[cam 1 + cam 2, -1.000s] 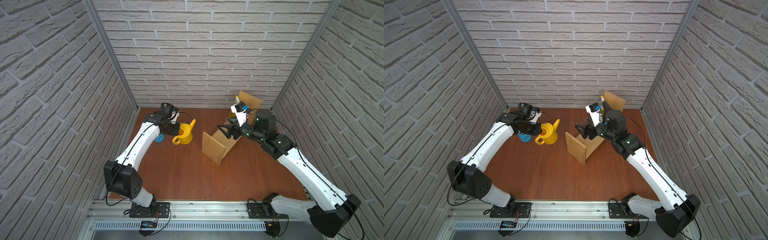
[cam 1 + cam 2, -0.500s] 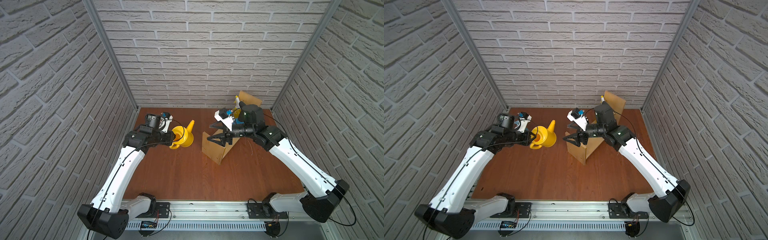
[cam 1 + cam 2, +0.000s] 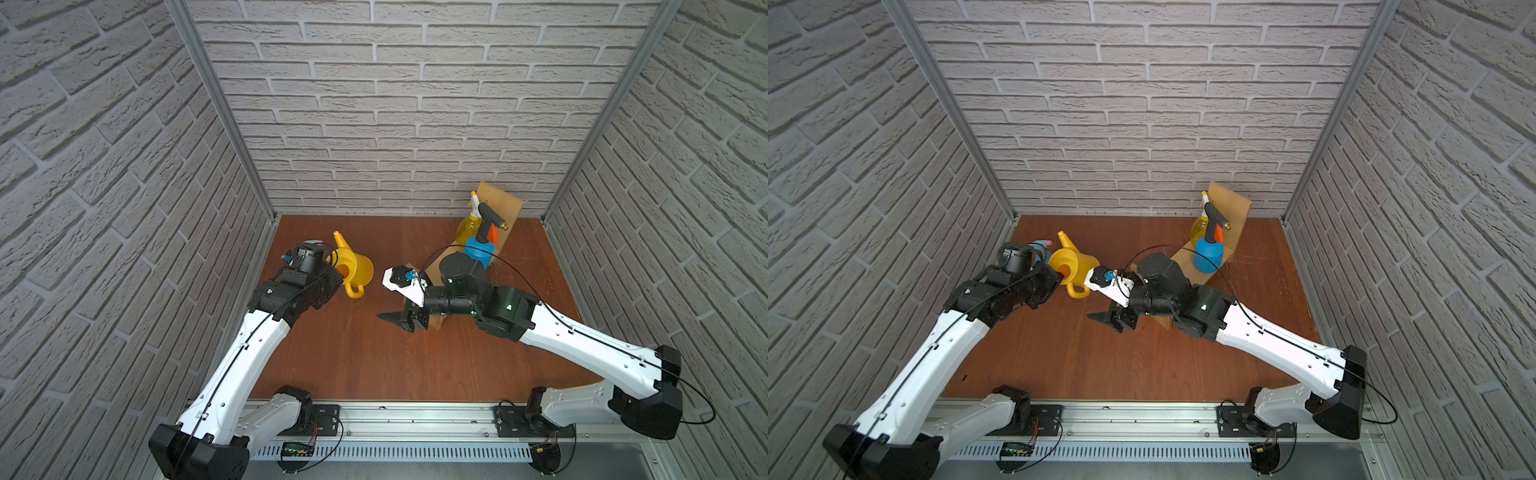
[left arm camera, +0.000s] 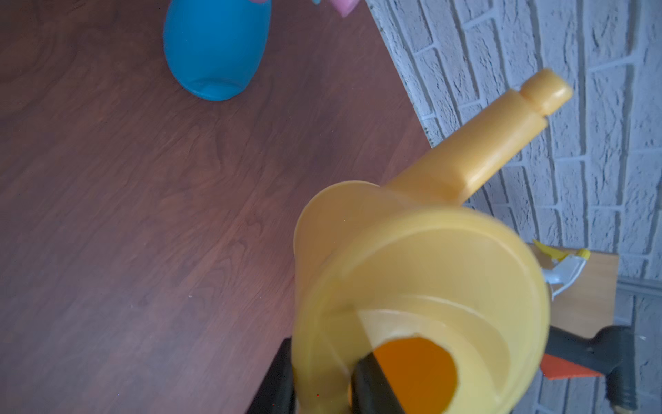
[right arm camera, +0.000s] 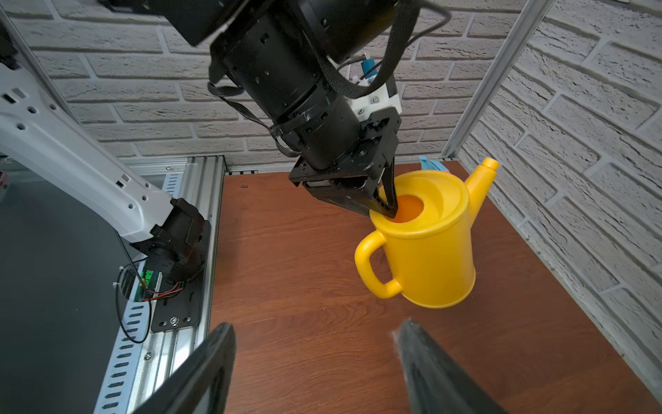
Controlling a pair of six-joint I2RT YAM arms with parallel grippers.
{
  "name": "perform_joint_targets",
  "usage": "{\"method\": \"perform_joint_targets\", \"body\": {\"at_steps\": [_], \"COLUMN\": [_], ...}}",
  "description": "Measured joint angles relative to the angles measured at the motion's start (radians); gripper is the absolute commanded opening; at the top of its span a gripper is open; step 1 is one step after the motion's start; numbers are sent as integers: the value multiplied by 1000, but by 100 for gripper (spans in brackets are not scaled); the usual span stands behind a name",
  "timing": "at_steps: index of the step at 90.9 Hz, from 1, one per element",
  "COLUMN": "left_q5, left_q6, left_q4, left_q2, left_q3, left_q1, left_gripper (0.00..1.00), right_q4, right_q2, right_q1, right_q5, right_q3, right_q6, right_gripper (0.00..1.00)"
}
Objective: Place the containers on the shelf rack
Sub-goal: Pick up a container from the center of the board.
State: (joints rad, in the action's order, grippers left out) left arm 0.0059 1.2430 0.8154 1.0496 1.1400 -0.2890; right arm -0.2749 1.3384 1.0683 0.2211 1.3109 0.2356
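My left gripper (image 5: 392, 211) is shut on the rim of the yellow watering can (image 3: 356, 266), one finger inside its mouth. The can (image 5: 426, 251) hangs tilted above the table, spout towards the back wall. My right gripper (image 3: 395, 322) is open and empty, high over the table's middle, facing the can with a gap between. The shelf rack (image 3: 505, 208) lies at the back right, its near end hidden behind my right arm. On it stand the blue pressure sprayer (image 3: 480, 249) and the yellow spray bottle (image 3: 465, 226). The light-blue spray bottle (image 4: 216, 46) stands behind the can at the back left.
Brick walls close in the table on the left, back and right. An aluminium rail (image 3: 415, 411) with both arm bases runs along the front edge. The left arm's base (image 5: 172, 243) shows in the right wrist view.
My left gripper has lifted and tilted the watering can, carrying it forward. My right gripper has left the rack, swung across to the table's middle, and its jaws have narrowed a little.
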Motion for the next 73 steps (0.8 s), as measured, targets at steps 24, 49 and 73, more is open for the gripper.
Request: {"method": "perform_joint_targets", "body": {"at_steps": [24, 49, 73], "left_q5": [-17, -22, -12], "left_q6": [360, 520, 576], "left_q4": [62, 80, 75], "left_q2": [12, 16, 16], "left_q3": [42, 95, 98], "left_q1": [-80, -102, -103], "left_gripper": [8, 8, 8], "right_q4": [-2, 10, 89], "right_q2": [202, 259, 286], "right_q1": [56, 69, 69], "right_q5": [-220, -382, -482], "right_q3": [113, 130, 130], "right_q6": [57, 48, 12], "right_gripper": [64, 60, 53]}}
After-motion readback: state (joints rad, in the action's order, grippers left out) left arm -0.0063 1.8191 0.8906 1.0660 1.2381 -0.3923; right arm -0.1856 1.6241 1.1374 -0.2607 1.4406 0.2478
